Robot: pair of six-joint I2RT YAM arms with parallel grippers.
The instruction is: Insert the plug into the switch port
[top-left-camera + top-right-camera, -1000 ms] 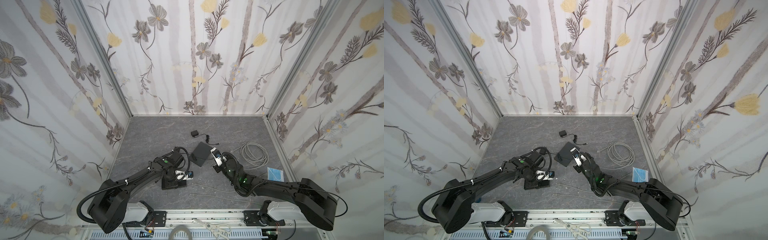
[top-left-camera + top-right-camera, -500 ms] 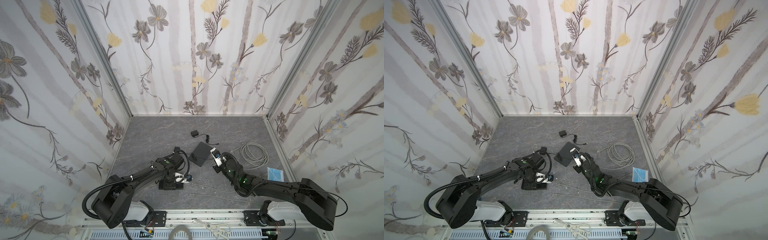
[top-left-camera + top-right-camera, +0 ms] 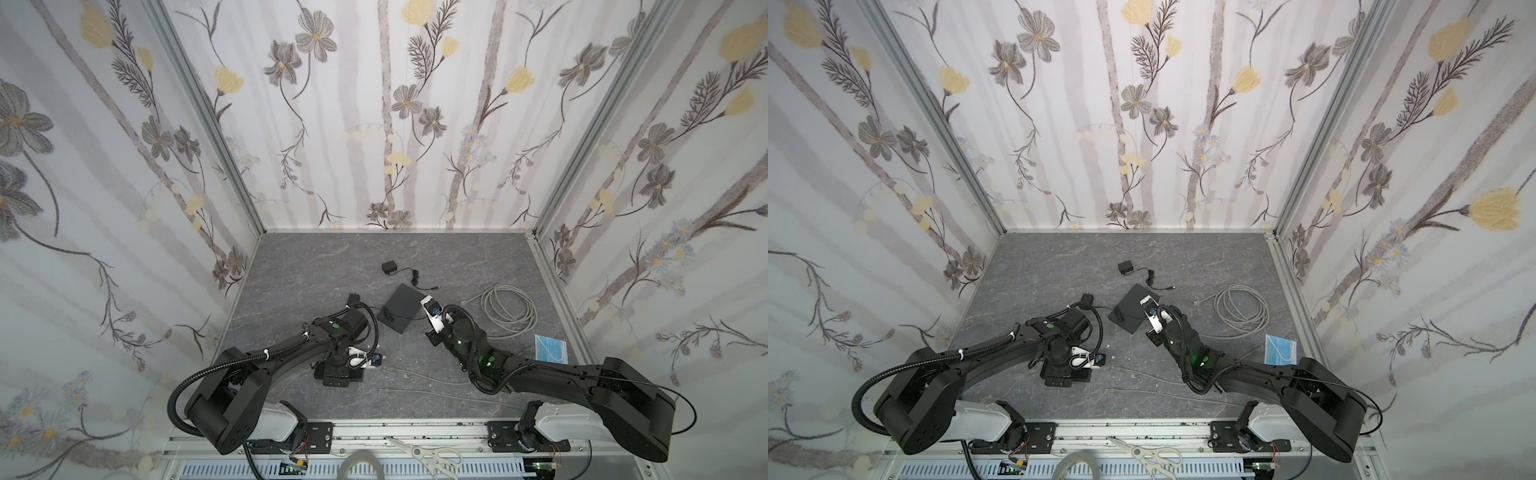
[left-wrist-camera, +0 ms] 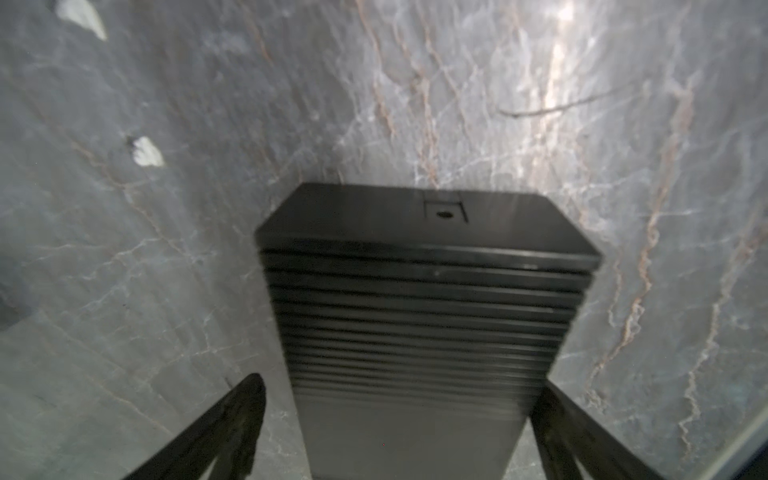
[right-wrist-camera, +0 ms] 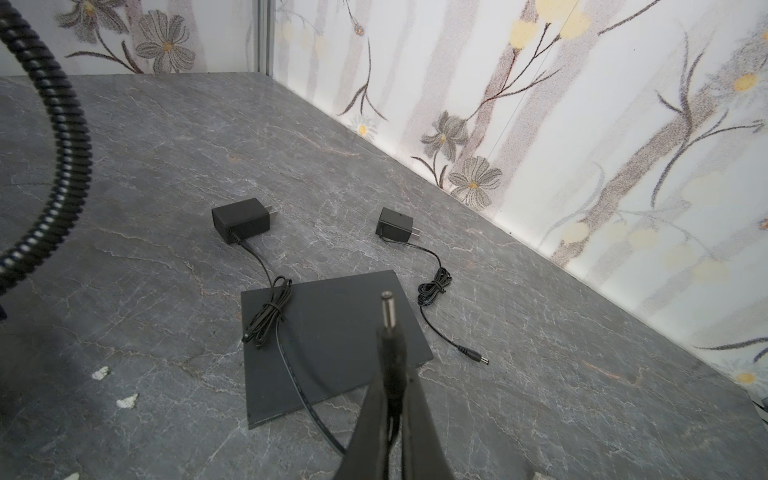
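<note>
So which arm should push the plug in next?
Right. The right claw is shut on the plug, tip sticking out. The left claw stands open around the switch, gripping nothing. Its round port is uncovered.

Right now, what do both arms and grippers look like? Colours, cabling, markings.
Both the left arm and right arm are matte black boxy links on white base housings. Black corrugated conduit loops beside each. Green lights show on joints. White wrist camera mounts with blue detail. Gripper fingers dark, slim, tapered.
</note>
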